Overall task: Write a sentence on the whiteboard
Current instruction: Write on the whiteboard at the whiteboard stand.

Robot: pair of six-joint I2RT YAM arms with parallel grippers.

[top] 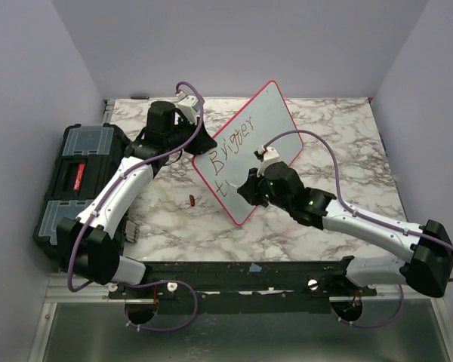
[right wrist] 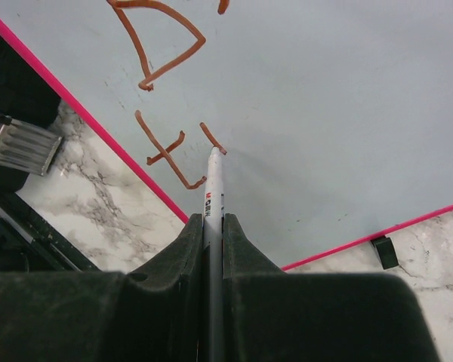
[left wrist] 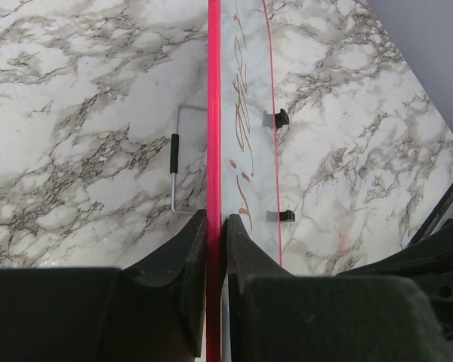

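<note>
Right gripper [right wrist: 214,222] first: its black jaws are pinched tight around a slim white marker [right wrist: 214,181], which pokes out forward between them. The marker's tip rests on the pale grey-white whiteboard with the thin red-pink frame [top: 264,128], touching the end of a short fresh stroke.

Over on the other side, the left gripper [left wrist: 214,223] is clamped on the whiteboard's frame, one jaw on each face of the edge, so from its wrist the board is seen nearly edge-on.

The whiteboard sits mid-table, turned diagonally between the two arms, on the grey-veined white marble tabletop [top: 347,151]. The reddish-brown handwritten lettering [top: 238,139] reads "Brigger" on its first line. Below that there is a "t" [right wrist: 170,151] and the short stroke where the marker tip rests.

A small reddish-brown object [top: 192,200], too small to identify, lies on the marble just beside the board's near-left edge. A black plastic toolbox with clear lid compartments [top: 75,181] sits at the table's left side, well apart from the board.
</note>
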